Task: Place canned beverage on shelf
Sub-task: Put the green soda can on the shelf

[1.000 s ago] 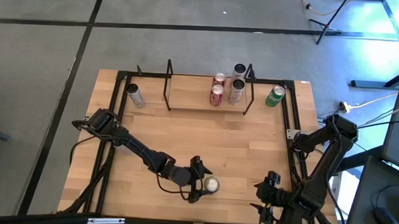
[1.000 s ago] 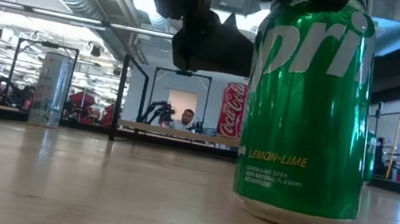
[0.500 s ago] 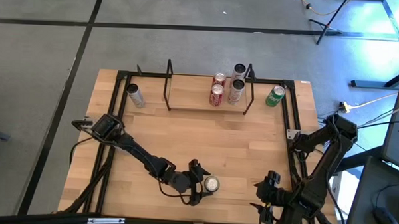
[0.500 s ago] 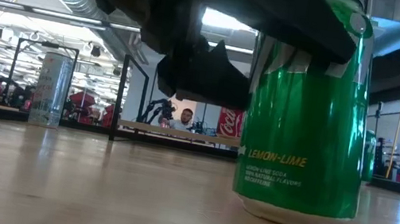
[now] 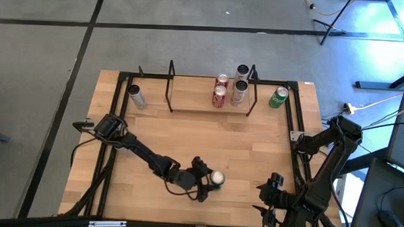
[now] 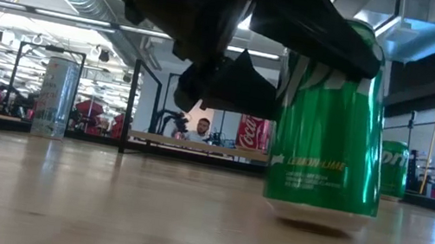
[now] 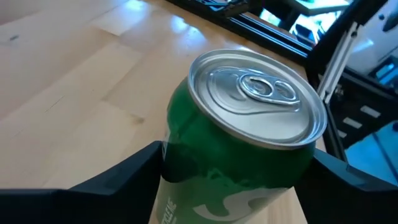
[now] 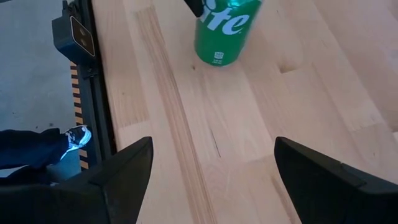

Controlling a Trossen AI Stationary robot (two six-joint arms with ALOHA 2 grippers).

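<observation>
Wooden table, near edge: we see the left gripper stretched low, clamped on the green can. Right gripper waits parked at the corner, fingers spread.

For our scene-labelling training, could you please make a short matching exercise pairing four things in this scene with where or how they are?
Things:
1. Green lemon-lime soda can
2. Tall silver can
3. Two red cola cans
4. Right gripper

Places or states:
A. On the black wire shelf
B. Open, waiting at the table's near right edge
C. Clamped in the left gripper
D. Standing alone on the table, outside the shelf's left end

Pairs: 1-C, 2-D, 3-A, 4-B
</observation>
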